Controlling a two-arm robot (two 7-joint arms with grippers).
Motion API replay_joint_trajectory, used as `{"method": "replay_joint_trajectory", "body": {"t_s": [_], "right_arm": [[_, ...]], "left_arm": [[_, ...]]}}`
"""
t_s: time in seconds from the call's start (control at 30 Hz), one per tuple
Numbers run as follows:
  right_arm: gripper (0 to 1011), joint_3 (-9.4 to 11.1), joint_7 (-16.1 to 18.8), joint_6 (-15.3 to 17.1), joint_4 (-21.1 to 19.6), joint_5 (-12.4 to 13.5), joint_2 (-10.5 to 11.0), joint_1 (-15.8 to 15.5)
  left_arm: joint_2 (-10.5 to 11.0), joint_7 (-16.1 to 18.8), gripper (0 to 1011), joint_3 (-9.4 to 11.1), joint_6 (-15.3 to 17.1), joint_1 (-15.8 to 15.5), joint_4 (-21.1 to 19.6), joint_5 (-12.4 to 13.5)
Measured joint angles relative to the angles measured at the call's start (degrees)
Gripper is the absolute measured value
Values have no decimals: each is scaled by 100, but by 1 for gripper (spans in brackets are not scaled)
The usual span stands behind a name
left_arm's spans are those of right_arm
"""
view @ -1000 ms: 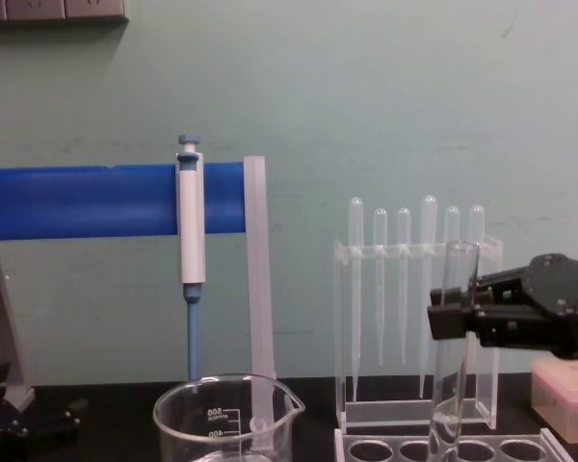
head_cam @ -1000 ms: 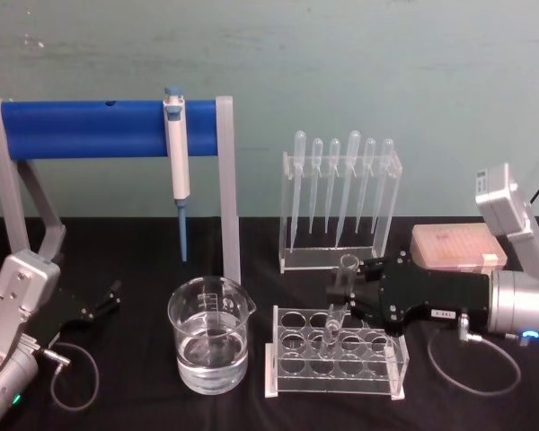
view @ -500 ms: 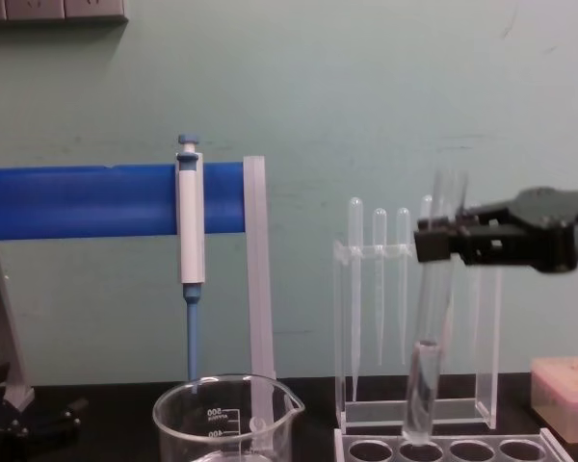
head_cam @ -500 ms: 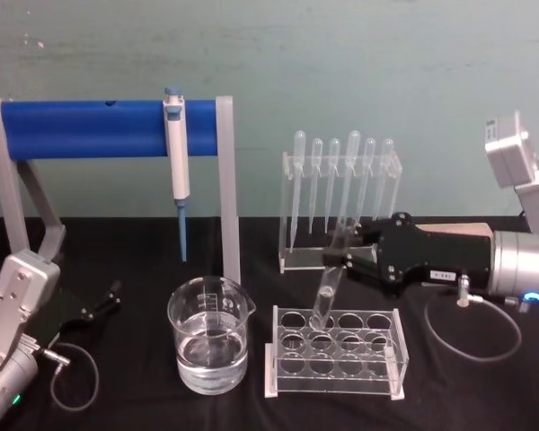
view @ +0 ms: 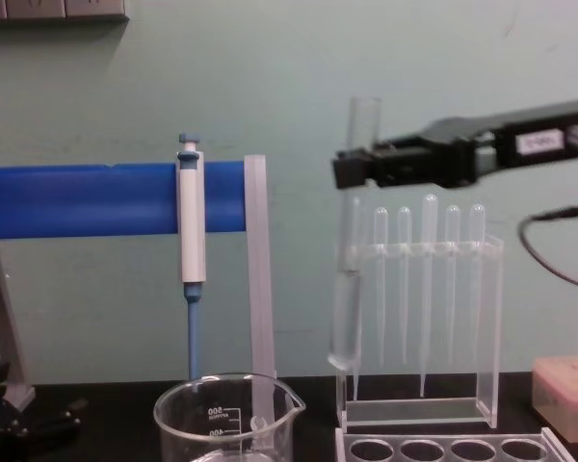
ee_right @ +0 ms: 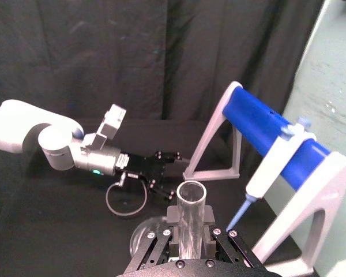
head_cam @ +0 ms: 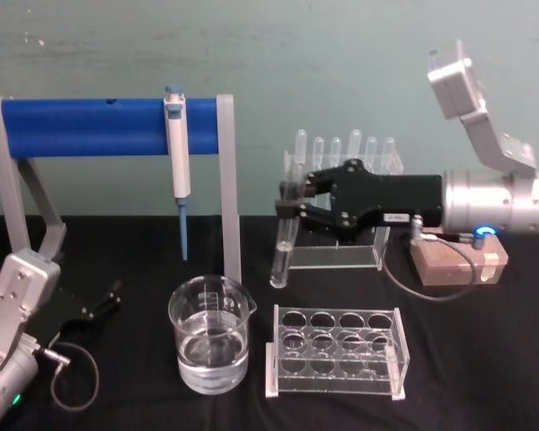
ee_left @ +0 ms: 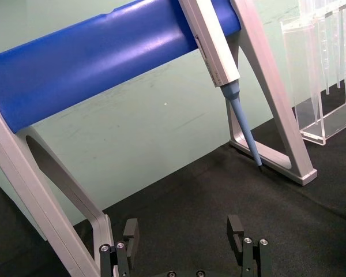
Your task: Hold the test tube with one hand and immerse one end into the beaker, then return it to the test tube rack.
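Nearest to the robot stands the beaker [head_cam: 208, 305], about half full with clear water [head_cam: 213, 357]. Just to the right of the beaker is the test tube rack [head_cam: 337, 379], and all its holes are free. To the left of the beaker, well apart from it, the left gripper [head_cam: 108, 298] is parked on the black table, its jaws apart and holding nothing.

A little behind the beaker and to its right, the test tube [head_cam: 282, 247] hangs in the air. The right gripper [head_cam: 292, 205] is clamped on its upper part, just under the open rim. The tube is slightly tilted, its rim leaning away from the beaker. In the chest view its round end is beside the beaker's spout and a little higher than the beaker's rim.

Farther behind the beaker are the plastic pipettes [head_cam: 353, 148] in their clear holder, and the pipettor [head_cam: 176, 148] hanging on the blue stand [head_cam: 90, 127].

I judge that the carrying step is in hand, and the dipping is not yet done. The next move calls for bringing the tube over the water, making it upright, and then lowering it gently so the glass does not knock the beaker's wall.
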Motion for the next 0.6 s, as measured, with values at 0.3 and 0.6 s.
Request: {"method": "replay_joint_trajectory", "body": {"t_s": [0.3,0.6], "right_arm": [[226,-350,262,-284,887,-46,-697,603],[226,-589,549,-658,1753,29,-1293,889]], "left_arm": [[0,0,1000,0,0,0,0,0],[0,0,1000,0,0,0,0,0]]}}
